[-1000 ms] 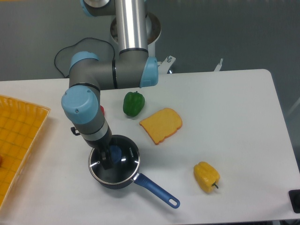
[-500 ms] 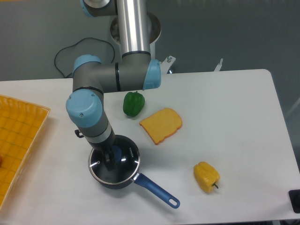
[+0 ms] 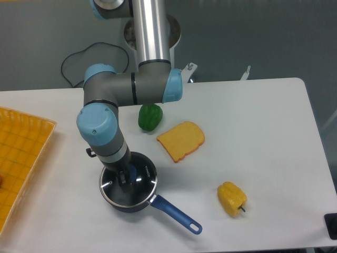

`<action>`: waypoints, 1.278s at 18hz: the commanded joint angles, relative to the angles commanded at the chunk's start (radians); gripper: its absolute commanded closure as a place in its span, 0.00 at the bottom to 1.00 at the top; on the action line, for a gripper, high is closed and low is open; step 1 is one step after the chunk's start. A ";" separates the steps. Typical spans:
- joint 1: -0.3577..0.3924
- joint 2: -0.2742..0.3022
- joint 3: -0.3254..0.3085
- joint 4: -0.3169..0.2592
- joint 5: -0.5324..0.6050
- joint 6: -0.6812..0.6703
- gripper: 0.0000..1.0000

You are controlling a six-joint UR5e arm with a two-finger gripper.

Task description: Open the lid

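Note:
The glass lid (image 3: 141, 178) lies flat on the dark blue saucepan (image 3: 128, 188) at the front of the table, its metal rim level with the pan's rim. My gripper (image 3: 125, 177) points straight down onto the lid's centre. Its dark fingers (image 3: 122, 179) stand at the blue knob (image 3: 131, 170), of which only a sliver shows to their right. The fingers look open beside the knob; the wrist hides most of them.
The pan's long blue handle (image 3: 178, 214) points to the front right. A green pepper (image 3: 150, 116) and a slice of bread (image 3: 181, 140) lie behind the pan, a yellow pepper (image 3: 231, 198) to its right. A yellow tray (image 3: 21, 158) sits at the left edge.
The arm's wrist has shifted slightly right and the fingers have slid over the knob, hiding more of it. Pan and lid have not moved.

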 joint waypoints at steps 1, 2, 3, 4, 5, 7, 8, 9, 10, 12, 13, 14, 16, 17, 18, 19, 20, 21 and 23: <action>0.003 0.000 0.000 0.000 -0.002 -0.002 0.33; 0.005 0.000 0.000 0.000 -0.002 -0.003 0.37; 0.005 0.000 0.002 -0.002 -0.002 -0.006 0.41; 0.005 0.000 0.003 -0.002 -0.003 -0.011 0.44; 0.009 0.000 0.003 -0.002 -0.006 -0.014 0.45; 0.012 0.000 0.005 -0.003 -0.008 -0.018 0.51; 0.011 0.000 0.005 -0.003 -0.008 -0.028 0.52; 0.011 0.000 0.008 -0.006 -0.009 -0.034 0.52; 0.012 0.000 0.011 -0.011 -0.011 -0.037 0.52; 0.012 0.003 0.012 -0.012 -0.012 -0.054 0.54; 0.012 0.006 0.015 -0.021 -0.012 -0.070 0.55; 0.012 0.009 0.024 -0.038 -0.014 -0.083 0.56; 0.011 0.014 0.043 -0.078 -0.014 -0.084 0.56; 0.011 0.018 0.046 -0.093 -0.014 -0.086 0.56; 0.011 0.031 0.046 -0.106 -0.012 -0.086 0.56; 0.011 0.038 0.046 -0.120 -0.012 -0.086 0.56; 0.012 0.049 0.046 -0.136 -0.012 -0.084 0.56; 0.012 0.055 0.046 -0.152 -0.011 -0.081 0.56; 0.024 0.067 0.046 -0.173 -0.008 -0.074 0.56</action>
